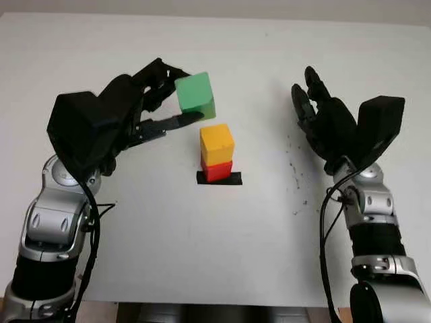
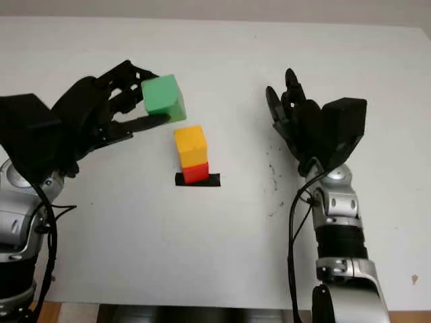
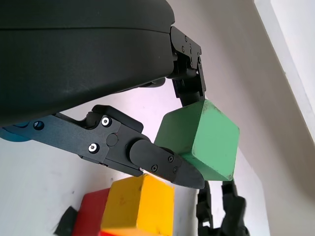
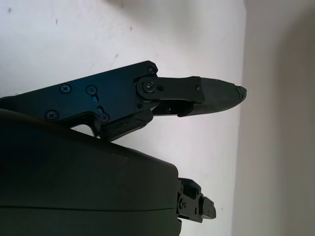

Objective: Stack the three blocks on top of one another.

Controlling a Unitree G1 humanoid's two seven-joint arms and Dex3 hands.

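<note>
- One block [image 1: 217, 142] sits on top of a second block [image 1: 217, 171], forming a two-high stack near the middle of the table [image 1: 222, 256].
- The bottom block rests on a tape mark [image 1: 219, 178] stuck to the table.
- A third block [image 1: 196, 93] is off the table, behind and a little left of the stack, apart from the stack's top.
- The left hand [image 1: 151, 101] holds that third block from the left.
- The right hand [image 1: 316, 111], holding nothing, is right of the stack, well apart from it.
</note>
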